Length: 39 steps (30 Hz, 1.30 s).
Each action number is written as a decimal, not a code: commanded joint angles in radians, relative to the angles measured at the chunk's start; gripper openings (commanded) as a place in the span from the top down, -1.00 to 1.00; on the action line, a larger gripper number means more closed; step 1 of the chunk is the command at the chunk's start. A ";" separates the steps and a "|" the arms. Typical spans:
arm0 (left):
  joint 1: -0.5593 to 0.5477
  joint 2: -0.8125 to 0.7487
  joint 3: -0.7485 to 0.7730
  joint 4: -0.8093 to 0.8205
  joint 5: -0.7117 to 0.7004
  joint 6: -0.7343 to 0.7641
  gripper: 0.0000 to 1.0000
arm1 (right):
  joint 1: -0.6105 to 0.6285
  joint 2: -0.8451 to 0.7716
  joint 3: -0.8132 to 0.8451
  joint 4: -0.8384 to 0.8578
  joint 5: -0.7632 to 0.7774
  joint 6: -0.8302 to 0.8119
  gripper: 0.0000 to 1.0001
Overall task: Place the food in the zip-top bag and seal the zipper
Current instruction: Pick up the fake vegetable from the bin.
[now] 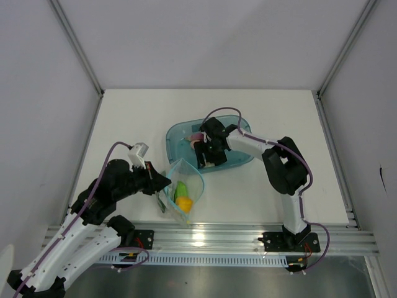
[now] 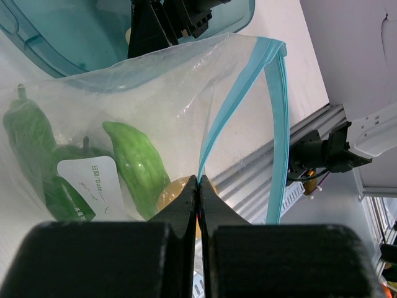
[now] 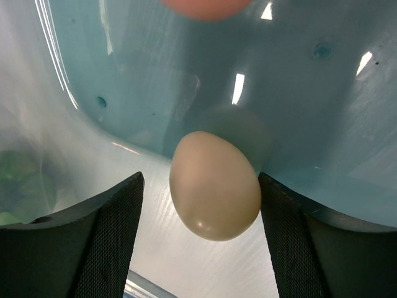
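Note:
The clear zip-top bag (image 1: 183,189) stands at the near middle with its mouth held open; its teal zipper (image 2: 277,118) runs along the mouth. My left gripper (image 2: 200,181) is shut on the zipper strip at the bag's left edge (image 1: 162,181). Inside lie a bright green chunk (image 2: 136,162), a dark green vegetable (image 2: 28,130) and an orange-yellow ball (image 1: 184,203). My right gripper (image 3: 200,202) is open low inside the teal tray (image 1: 239,127), its jaws either side of the cream egg (image 3: 215,185). A pink ball (image 3: 205,5) lies beyond it. The eggplant is in the tray too.
The right arm (image 1: 282,164) reaches over the table from the near right. An aluminium rail (image 1: 211,236) runs along the near table edge, just below the bag. Grey walls enclose the table on three sides.

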<state>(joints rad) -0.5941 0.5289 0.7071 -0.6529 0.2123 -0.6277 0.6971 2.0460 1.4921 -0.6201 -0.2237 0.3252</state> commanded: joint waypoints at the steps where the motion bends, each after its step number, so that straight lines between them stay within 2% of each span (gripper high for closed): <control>1: 0.005 -0.006 0.008 0.018 -0.001 0.010 0.99 | 0.004 0.034 -0.004 0.008 0.047 0.003 -0.50; 6: 0.005 -0.006 0.006 0.016 -0.002 0.008 0.99 | 0.004 0.046 0.005 0.008 0.057 0.005 -0.36; 9: 0.007 -0.006 0.005 0.015 -0.004 0.010 0.99 | 0.004 0.046 0.007 0.005 0.063 0.008 -0.15; 11: 0.005 -0.004 0.005 0.015 -0.005 0.011 0.99 | 0.004 0.039 0.002 0.006 0.063 0.009 -0.09; 15: 0.005 0.003 0.006 0.021 -0.004 0.011 0.99 | 0.004 0.037 0.003 0.002 0.070 0.006 0.32; 17: 0.007 0.005 0.005 0.022 -0.001 0.011 0.99 | 0.001 0.031 0.007 0.002 0.073 0.008 0.38; 24: 0.005 0.008 0.008 0.024 0.001 0.010 0.99 | -0.019 -0.075 0.010 0.028 0.090 0.026 0.92; 26: 0.007 0.008 0.011 0.024 0.002 0.010 0.99 | -0.024 -0.122 -0.003 0.045 0.104 0.028 0.97; 34: 0.005 0.017 0.022 0.018 0.004 0.013 0.99 | 0.004 -0.490 -0.156 0.148 0.170 0.051 1.00; 39: 0.005 0.022 0.014 0.022 0.006 0.017 0.99 | 0.105 -0.704 -0.248 0.163 0.198 0.041 1.00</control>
<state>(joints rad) -0.5941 0.5465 0.7071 -0.6529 0.2127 -0.6273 0.7399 1.4284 1.2831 -0.4923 -0.0555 0.3653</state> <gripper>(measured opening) 0.005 0.550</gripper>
